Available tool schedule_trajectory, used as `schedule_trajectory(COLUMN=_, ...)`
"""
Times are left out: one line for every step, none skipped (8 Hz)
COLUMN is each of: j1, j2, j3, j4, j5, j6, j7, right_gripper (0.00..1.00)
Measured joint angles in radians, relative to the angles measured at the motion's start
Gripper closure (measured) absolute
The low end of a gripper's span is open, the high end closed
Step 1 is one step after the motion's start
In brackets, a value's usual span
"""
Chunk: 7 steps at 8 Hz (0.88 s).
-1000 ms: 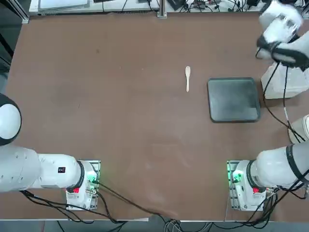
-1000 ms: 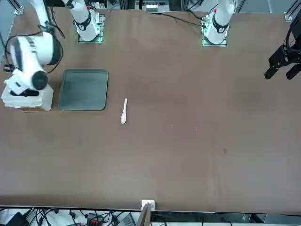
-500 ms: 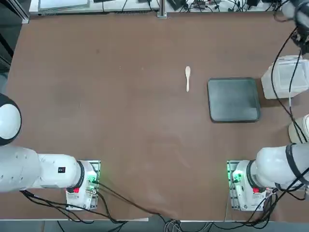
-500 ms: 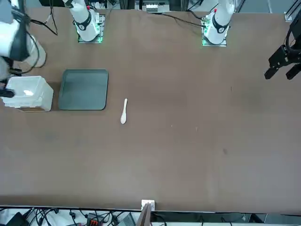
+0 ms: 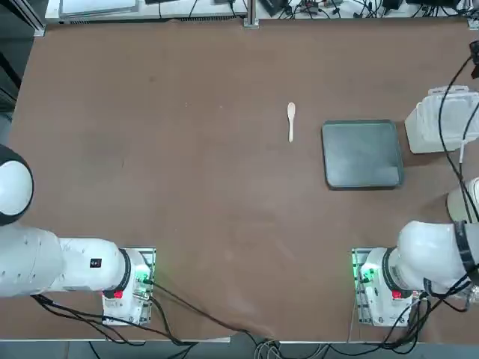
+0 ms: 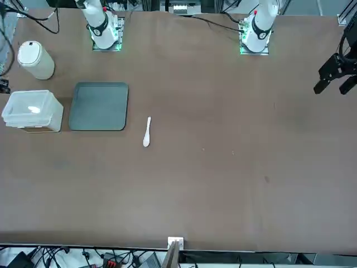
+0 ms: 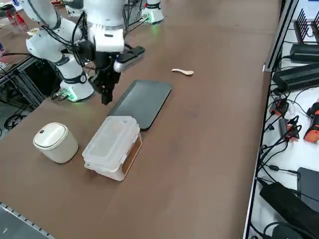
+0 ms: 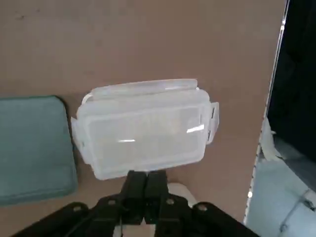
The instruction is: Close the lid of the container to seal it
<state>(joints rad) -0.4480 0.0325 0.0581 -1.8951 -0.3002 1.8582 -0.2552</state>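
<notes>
The container [image 7: 125,155], a small white translucent box, stands at the table's right side next to the grey tray. Its lid [image 7: 109,137] lies flat down on the box, with side clips showing in the right wrist view around the lid [image 8: 143,129]. The container [image 5: 428,129] also shows in the top view and, as the container [image 6: 32,110], in the front view. My right gripper [image 7: 106,97] hangs raised above the table, off the box on the robot's side, touching nothing. Its fingers [image 8: 144,176] are shut and point down with nothing between them.
A dark grey flat tray [image 5: 362,153] lies just left of the container. A small white spoon [image 5: 291,120] rests further left. A white round lidded canister [image 7: 55,142] stands near the box on the robot's side. The table's right edge is close by.
My right arm has lifted off the container and drawn back to the right, partly out of the top and front views. The box stands with its lid down.
</notes>
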Motion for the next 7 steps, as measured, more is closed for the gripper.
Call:
schedule_trajectory(j1=-0.025, j2=0.0, j3=-0.003, j4=-0.051, j5=0.008, j6=0.073, j7=-0.014, right_gripper=0.98)
schedule_trajectory(j1=-0.043, j2=-0.001, j3=-0.006, j4=-0.108, j5=0.01, j6=0.152, j7=-0.025, right_gripper=0.98)
schedule_trajectory(j1=-0.064, j2=-0.002, j3=-0.007, j4=-0.166, j5=0.019, j6=0.23, j7=-0.038, right_gripper=0.98)
schedule_trajectory(j1=-0.083, j2=-0.002, j3=-0.009, j4=-0.213, j5=0.036, j6=0.291, j7=-0.059, right_gripper=0.98)
schedule_trajectory(j1=-0.093, j2=-0.002, j3=-0.011, j4=-0.241, j5=0.059, j6=0.335, j7=-0.087, right_gripper=0.98)
schedule_trajectory(j1=-0.095, j2=-0.003, j3=-0.01, j4=-0.253, j5=0.072, j6=0.369, j7=-0.108, right_gripper=0.98)
schedule_trajectory(j1=-0.095, j2=-0.002, j3=-0.01, j4=-0.259, j5=0.083, j6=0.395, j7=-0.116, right_gripper=0.98)
